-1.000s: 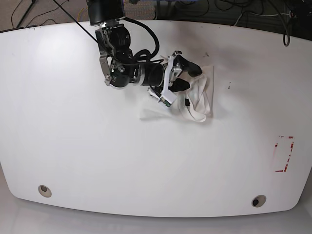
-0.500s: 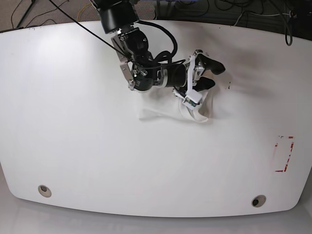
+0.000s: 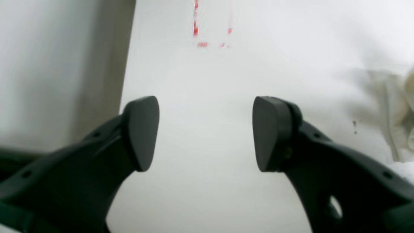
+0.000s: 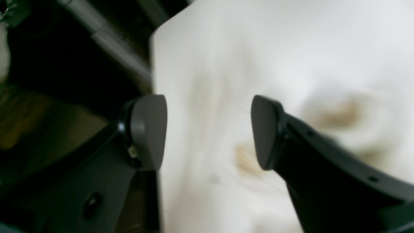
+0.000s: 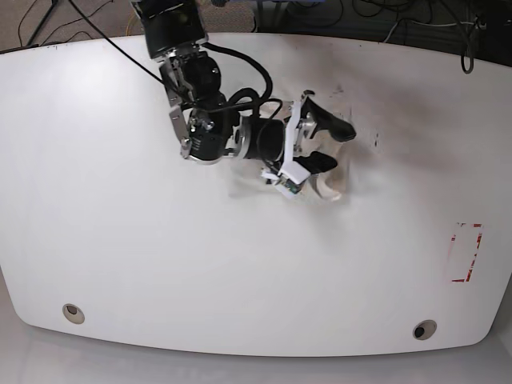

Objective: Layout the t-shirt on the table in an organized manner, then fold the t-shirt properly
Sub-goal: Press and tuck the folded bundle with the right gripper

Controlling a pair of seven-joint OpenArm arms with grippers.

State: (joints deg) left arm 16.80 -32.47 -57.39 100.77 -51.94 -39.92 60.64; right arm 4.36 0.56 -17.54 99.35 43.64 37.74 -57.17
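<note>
The crumpled white cotton t-shirt (image 5: 324, 180) lies bunched on the large smooth white table (image 5: 120, 240), in the far half and a little toward the side with the red-and-white tape mark (image 5: 466, 252), well away from every edge. In the base view motion blur smears the cloth, so its outline is unclear and no print can be read.

The right arm's black claw (image 5: 326, 144) hangs directly over the bunched shirt, its two fingers spread wide. From the right wrist camera the dark pads (image 4: 148, 129) stand well apart with nothing between them; blurred white fabric (image 4: 291, 81) fills the view beneath, so whether a finger touches the cloth cannot be told.

The left arm's black claw (image 3: 205, 132) is also spread wide and empty, held over bare tabletop near the table's edge. The tape mark (image 3: 207, 29) lies beyond it, and a fold of the shirt (image 3: 397, 119) shows off to one side, apart from the fingers.
</note>
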